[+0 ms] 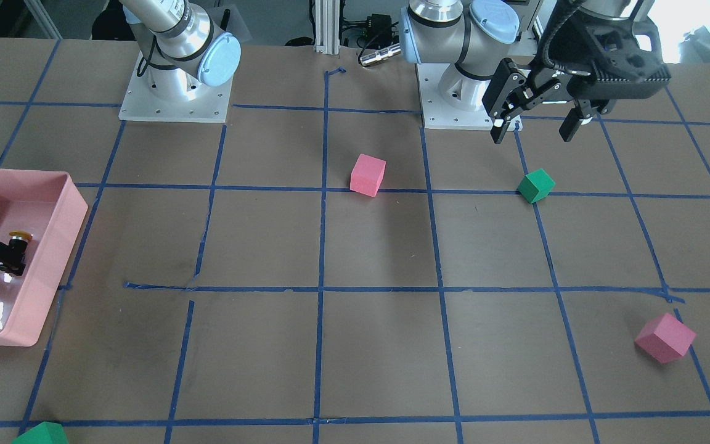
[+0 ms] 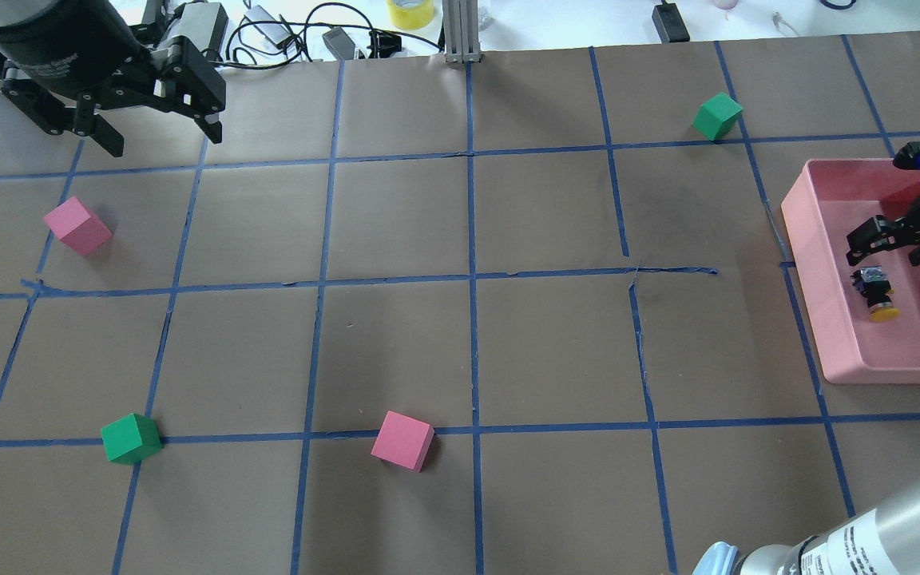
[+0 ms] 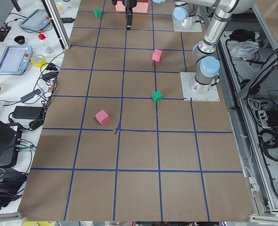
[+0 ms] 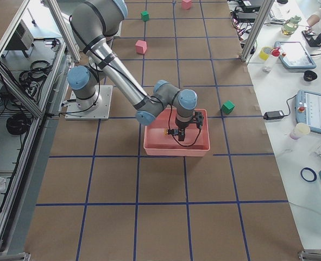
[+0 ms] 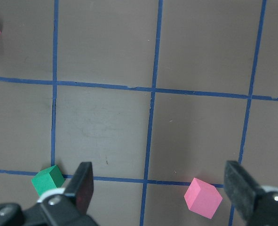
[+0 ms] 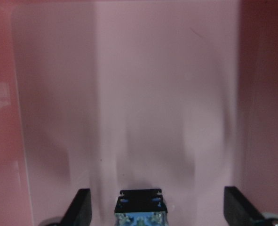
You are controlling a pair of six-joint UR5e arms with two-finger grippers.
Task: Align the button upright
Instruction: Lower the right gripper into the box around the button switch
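Observation:
The button [image 2: 875, 291] lies on its side on the floor of the pink tray [image 2: 810, 263], its yellow cap [image 2: 884, 313] pointing toward the robot. It also shows in the front-facing view [image 1: 18, 238]. My right gripper [image 2: 897, 246] is open and hangs in the tray just over the button's base end. In the right wrist view the grey-blue base [image 6: 139, 207] sits between the two spread fingers [image 6: 82, 207], untouched. My left gripper [image 2: 163, 136] is open and empty, held high over the table; it also shows in the front-facing view [image 1: 535, 131].
Two pink foam cubes [image 2: 77, 226] [image 2: 402, 440] and two green ones [image 2: 131, 438] [image 2: 718, 116] lie scattered on the brown table with blue tape lines. The tray walls [image 1: 74, 216] close in around the right gripper.

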